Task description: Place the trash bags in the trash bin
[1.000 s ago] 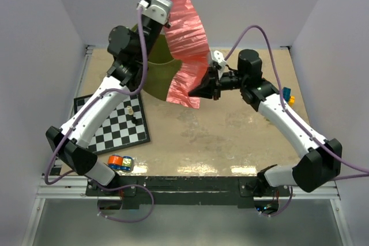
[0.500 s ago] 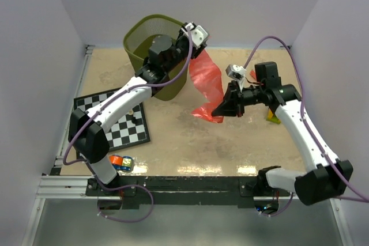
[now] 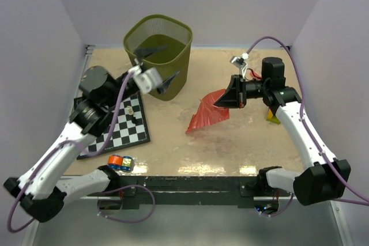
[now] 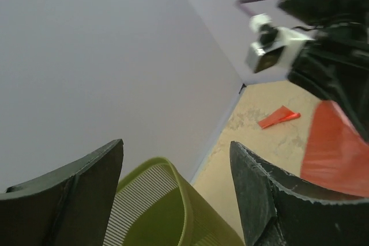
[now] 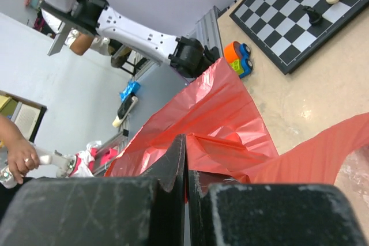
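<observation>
Olive-green mesh wastebasket [image 3: 158, 18] stands upright (taken as reference). Left gripper [image 4: 176, 147] hovers at the bin's near side, fingers spread wide, nothing between them. Right gripper [image 3: 219, 100] sits well right of the bin, fingers pinched tight on a crinkly translucent red plastic bag [image 3: 206, 117]. The film hangs from the pinch, its lower end in the air above the tan tabletop [image 3: 173, 154], outside the bin. A small flat red strip [image 4: 278, 117] lies right of the bin, near the back wall. Black-and-white chessboard [image 3: 115, 128] lies near-left of the bin.
</observation>
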